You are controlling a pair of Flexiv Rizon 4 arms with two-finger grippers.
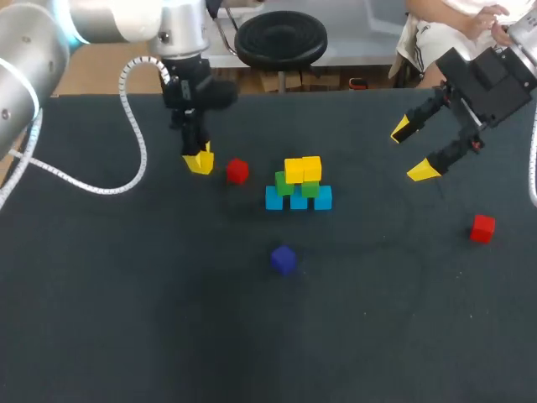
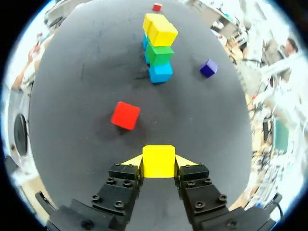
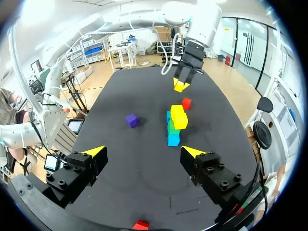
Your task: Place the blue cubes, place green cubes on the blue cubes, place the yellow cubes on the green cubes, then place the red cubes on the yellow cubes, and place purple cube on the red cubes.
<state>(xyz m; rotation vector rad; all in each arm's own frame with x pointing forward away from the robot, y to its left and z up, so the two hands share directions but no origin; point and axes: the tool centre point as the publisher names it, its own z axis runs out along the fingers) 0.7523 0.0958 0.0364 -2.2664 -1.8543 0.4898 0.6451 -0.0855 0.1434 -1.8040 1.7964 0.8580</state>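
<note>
Currently a yellow cube is gripped in the left claw near the counter's far edge, with a red cube just beside it. The right claw is held open, well apart from the stack.

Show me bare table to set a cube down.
Free: the near stretch in front of the purple cube, and between the stack and the right red cube. Crowded: left claw with its yellow cube, the left red cube, the stack.

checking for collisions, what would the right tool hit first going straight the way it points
Likely the cube stack, ahead between the right tool's open fingers; depth is unclear, so the table may come first.
</note>
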